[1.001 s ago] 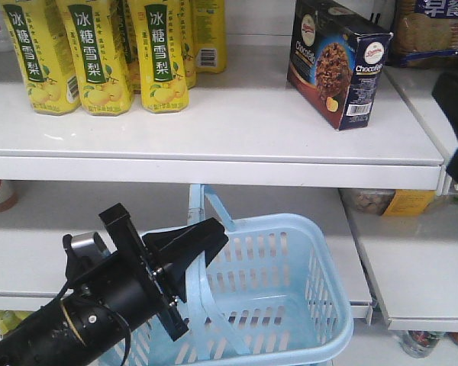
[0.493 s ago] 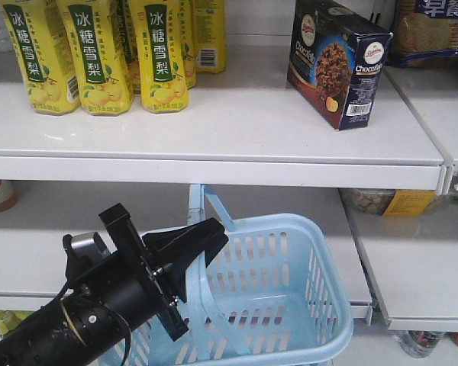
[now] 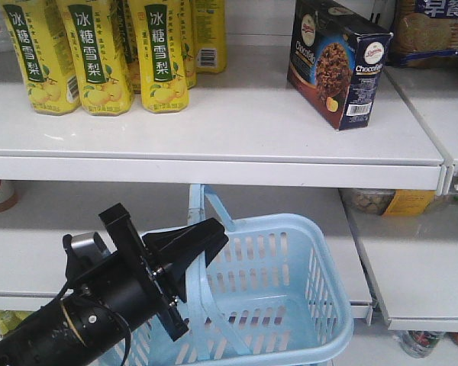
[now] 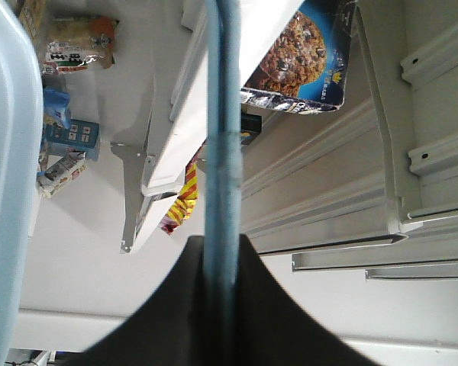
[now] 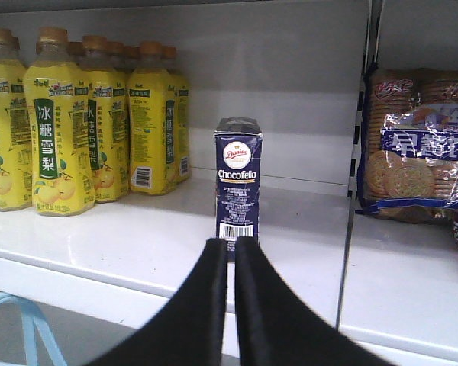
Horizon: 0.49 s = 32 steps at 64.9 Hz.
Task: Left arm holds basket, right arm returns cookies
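Note:
The navy Chocofello cookie box (image 3: 337, 62) stands upright on the upper white shelf (image 3: 237, 130), right of centre. It also shows in the right wrist view (image 5: 237, 179) and the left wrist view (image 4: 301, 61). The light-blue basket (image 3: 290, 290) hangs below that shelf. My left gripper (image 3: 195, 245) is shut on the basket's raised handle (image 3: 204, 210). In the left wrist view the handle (image 4: 223, 137) runs between the black fingers of the gripper (image 4: 223, 244). My right gripper (image 5: 230, 242) is shut and empty, back from the shelf edge and in line with the box. It is out of the front view.
Yellow pear-drink bottles (image 3: 91, 53) stand at the shelf's left. A blue cookie pack (image 5: 416, 156) lies on the neighbouring shelf beyond a vertical divider (image 5: 356, 145). Lower shelves (image 3: 420, 267) hold more packets.
The dark shape of my right arm at the right edge of the front view two seconds ago has gone out of view. The left arm, basket and box have not moved.

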Tool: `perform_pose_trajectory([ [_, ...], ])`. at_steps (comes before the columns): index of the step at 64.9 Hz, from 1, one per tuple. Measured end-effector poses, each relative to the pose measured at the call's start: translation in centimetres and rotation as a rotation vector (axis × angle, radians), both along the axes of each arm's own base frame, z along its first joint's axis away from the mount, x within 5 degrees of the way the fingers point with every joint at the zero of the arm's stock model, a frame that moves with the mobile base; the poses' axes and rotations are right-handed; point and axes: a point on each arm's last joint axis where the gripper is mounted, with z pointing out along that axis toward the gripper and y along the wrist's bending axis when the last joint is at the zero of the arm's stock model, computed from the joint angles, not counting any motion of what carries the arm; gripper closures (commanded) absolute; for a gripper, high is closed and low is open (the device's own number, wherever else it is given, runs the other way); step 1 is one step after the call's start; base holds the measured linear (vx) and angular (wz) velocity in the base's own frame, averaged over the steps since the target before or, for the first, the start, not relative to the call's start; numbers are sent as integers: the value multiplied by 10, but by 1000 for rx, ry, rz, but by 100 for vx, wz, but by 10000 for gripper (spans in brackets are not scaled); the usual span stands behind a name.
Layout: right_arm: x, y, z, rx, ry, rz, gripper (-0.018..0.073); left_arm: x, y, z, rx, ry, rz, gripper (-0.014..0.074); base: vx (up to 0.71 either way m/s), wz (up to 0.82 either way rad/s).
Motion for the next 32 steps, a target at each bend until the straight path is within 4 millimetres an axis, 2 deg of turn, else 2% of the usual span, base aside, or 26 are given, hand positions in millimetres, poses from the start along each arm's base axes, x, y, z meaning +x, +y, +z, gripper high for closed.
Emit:
perform_pose_trajectory([
  [32, 0, 0, 0, 0, 0, 0, 570, 0, 0, 0, 0, 0, 0, 599, 0, 0],
])
